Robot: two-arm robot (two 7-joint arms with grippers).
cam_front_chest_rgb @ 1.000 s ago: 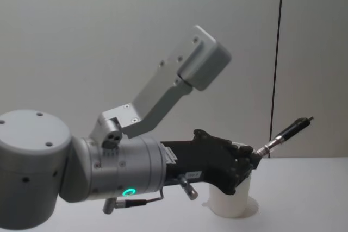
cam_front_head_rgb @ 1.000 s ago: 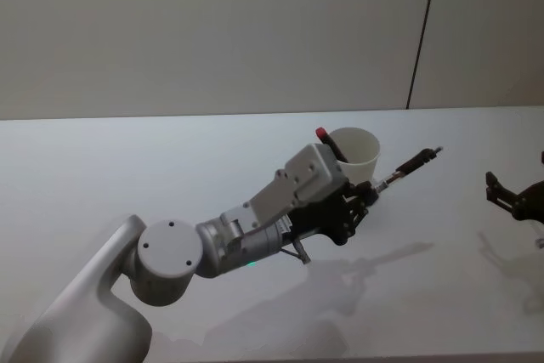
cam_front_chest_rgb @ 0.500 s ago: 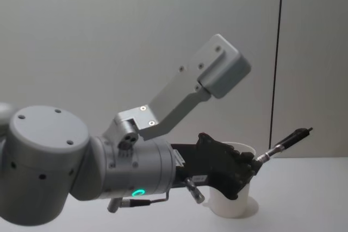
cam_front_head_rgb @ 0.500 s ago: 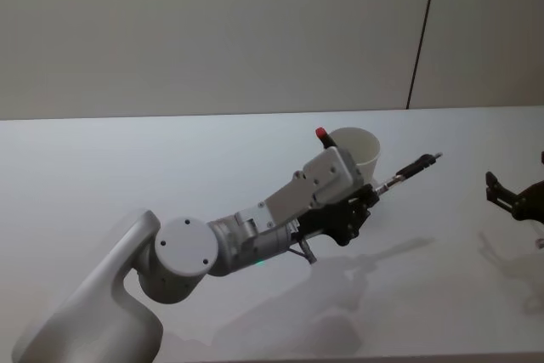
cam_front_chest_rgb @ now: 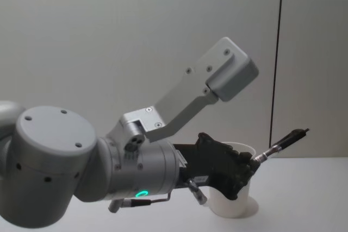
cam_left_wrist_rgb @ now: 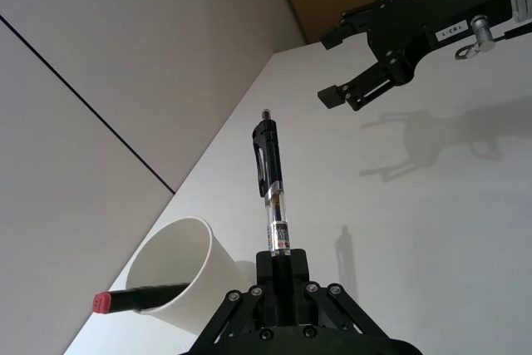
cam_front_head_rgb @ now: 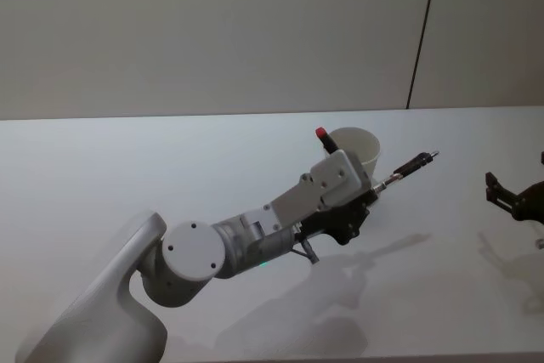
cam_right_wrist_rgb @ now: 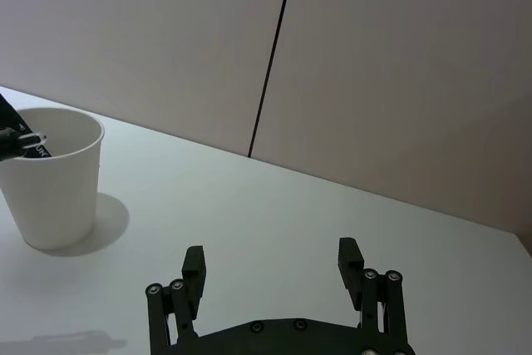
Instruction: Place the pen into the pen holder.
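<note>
Left claw [cam_front_head_rgb: 371, 191] pinches the pen [cam_front_head_rgb: 414, 163] beside the pen holder [cam_front_head_rgb: 360, 154]; right claw [cam_right_wrist_rgb: 270, 252] hangs spread, well apart.

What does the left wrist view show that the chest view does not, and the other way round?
Left wrist view adds: a red-capped marker leaning in the pen holder, and the right gripper open farther off over the table. Chest view adds: the left arm's grey links and green light ring. Both: the pen holder, and the left gripper shut on the pen, its free end outside the holder.
</note>
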